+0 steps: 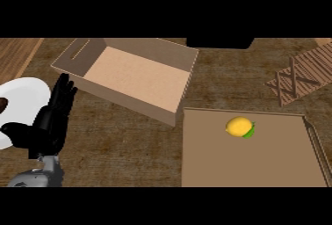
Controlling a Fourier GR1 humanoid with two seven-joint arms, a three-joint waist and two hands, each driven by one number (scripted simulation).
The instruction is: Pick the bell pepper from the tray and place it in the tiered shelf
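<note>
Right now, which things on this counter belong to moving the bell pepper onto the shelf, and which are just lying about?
For the job: yellow-orange bell pepper; flat brown tray beneath it; slatted wooden tiered shelf, far right; black left robot hand, open, resting at the left.
Lying about: open cardboard box; round white plate beside the robot hand.

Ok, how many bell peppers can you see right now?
1. The bell pepper lies on the tray, near its far edge, untouched. The open box beside it shows none, though its near wall may hide some floor.
</note>
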